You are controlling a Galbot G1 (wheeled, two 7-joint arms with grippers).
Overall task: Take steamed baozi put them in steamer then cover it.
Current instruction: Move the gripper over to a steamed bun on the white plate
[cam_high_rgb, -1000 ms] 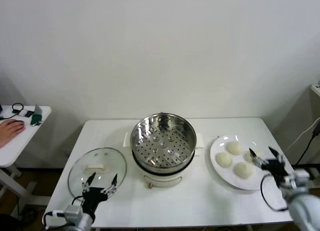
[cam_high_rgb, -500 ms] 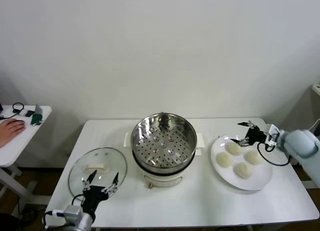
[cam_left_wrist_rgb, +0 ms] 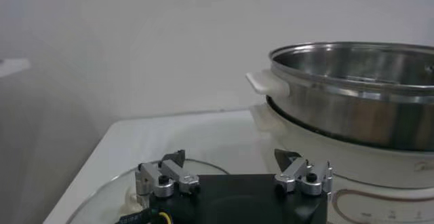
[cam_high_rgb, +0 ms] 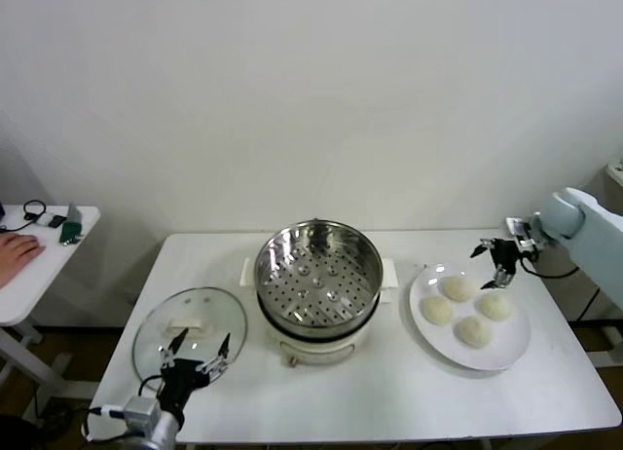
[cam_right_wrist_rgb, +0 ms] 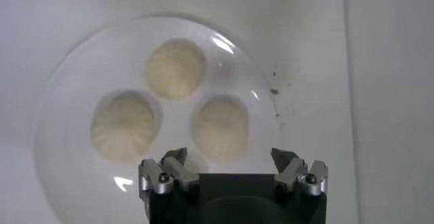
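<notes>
Several cream-white steamed baozi [cam_high_rgb: 458, 287] lie on a white plate [cam_high_rgb: 441, 344] at the table's right. My right gripper [cam_high_rgb: 492, 262] hovers open just above the plate's far right edge, holding nothing; its wrist view looks down on three baozi [cam_right_wrist_rgb: 220, 127] on the plate [cam_right_wrist_rgb: 61, 76], with the gripper [cam_right_wrist_rgb: 229, 157] nearest one of them. The steel steamer [cam_high_rgb: 317, 275] stands empty in the middle. The glass cover [cam_high_rgb: 219, 323] lies flat at the left, and my left gripper [cam_high_rgb: 198, 354] waits open at its near edge. The left wrist view shows that gripper [cam_left_wrist_rgb: 232, 159] facing the wall, with the steamer [cam_left_wrist_rgb: 359, 103] off to the right.
A small side table [cam_high_rgb: 58, 250] stands far left, with a person's hand [cam_high_rgb: 19, 250] and small items on it. The white wall runs close behind the main table. A dark cable hangs at the right edge.
My right arm has swung from the table's front right corner down and back to above the plate's far side. The left arm has stayed put.
</notes>
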